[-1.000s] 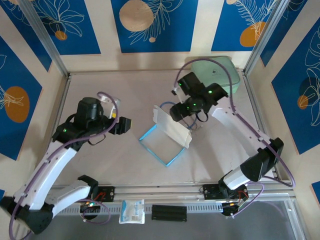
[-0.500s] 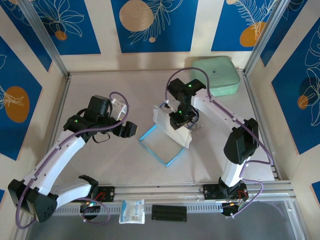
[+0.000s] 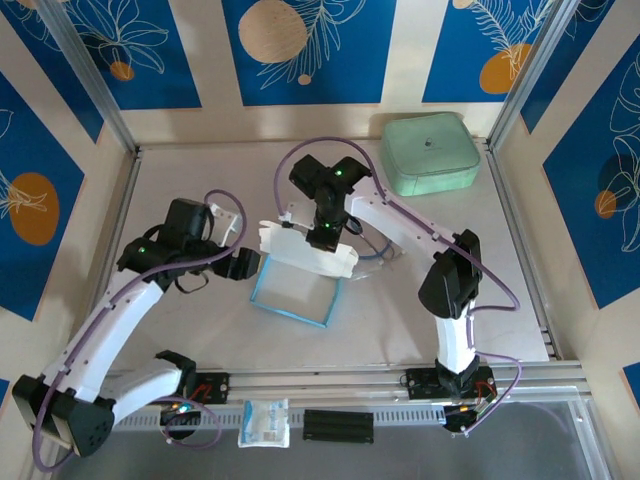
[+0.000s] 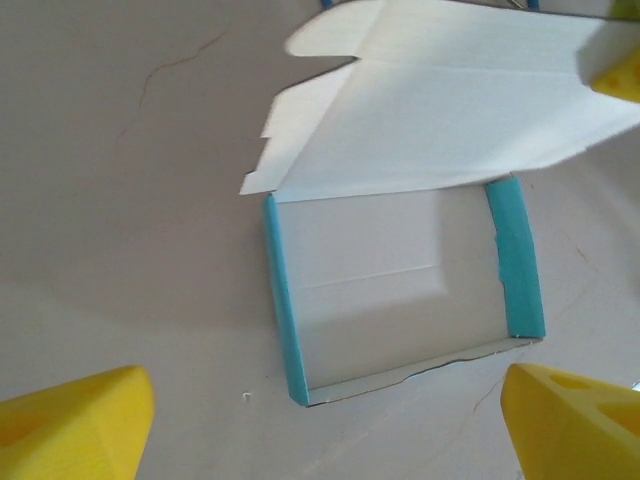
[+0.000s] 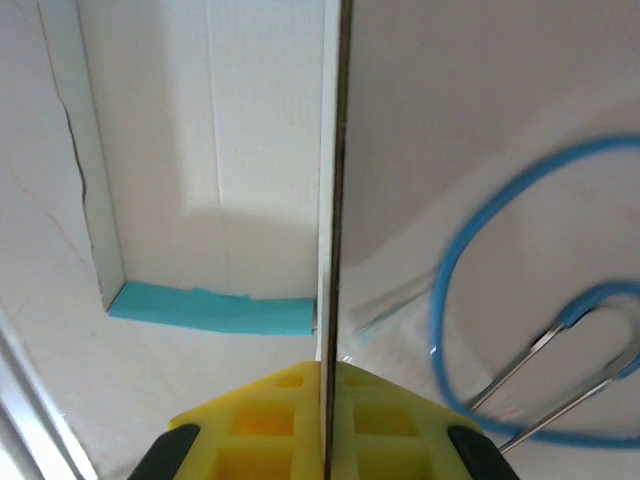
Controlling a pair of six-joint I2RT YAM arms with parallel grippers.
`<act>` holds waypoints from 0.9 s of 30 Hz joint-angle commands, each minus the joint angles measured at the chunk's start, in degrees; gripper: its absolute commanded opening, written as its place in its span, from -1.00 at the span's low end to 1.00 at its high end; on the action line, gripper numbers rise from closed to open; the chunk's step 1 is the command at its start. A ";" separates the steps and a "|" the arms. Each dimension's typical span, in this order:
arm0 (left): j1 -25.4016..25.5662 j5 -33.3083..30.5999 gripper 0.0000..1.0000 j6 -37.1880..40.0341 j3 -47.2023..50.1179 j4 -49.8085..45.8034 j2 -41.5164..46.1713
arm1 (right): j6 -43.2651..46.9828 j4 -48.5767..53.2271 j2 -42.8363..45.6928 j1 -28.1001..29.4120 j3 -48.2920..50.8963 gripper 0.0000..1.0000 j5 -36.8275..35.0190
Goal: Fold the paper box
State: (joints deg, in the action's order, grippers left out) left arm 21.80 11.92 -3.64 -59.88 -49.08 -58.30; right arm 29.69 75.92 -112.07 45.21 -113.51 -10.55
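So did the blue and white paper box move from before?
Yes. The thin blue-and-white paper box slid left, farther from the mint-green rounded case.

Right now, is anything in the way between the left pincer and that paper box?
Nothing visible. The left pincer hangs open just beside the left wall of the paper box, with only bare table between them. The right pincer is shut on the box's raised white flap, on the far side.
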 commanded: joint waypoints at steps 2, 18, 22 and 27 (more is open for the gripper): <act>-0.80 -0.67 0.80 9.25 -0.68 -4.75 1.11 | 17.85 -3.31 -1.72 2.02 -1.64 -0.97 1.56; -2.55 8.09 0.63 27.73 -5.11 -2.86 -7.02 | 33.86 -2.06 -10.01 -1.34 -9.01 -1.00 4.28; -2.55 3.58 0.44 27.11 -5.34 -2.40 -10.28 | 33.34 -2.82 -10.14 -1.49 -8.74 -1.00 2.70; -2.51 4.45 0.09 24.58 -5.75 -1.83 -12.17 | 32.55 -3.67 -9.71 -0.60 -8.65 -1.00 1.10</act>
State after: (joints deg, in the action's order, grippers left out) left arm 19.88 16.03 21.41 -63.68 -50.19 -70.39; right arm 61.56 72.51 -120.99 44.23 -122.89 -7.81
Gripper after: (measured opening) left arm 0.555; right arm 0.054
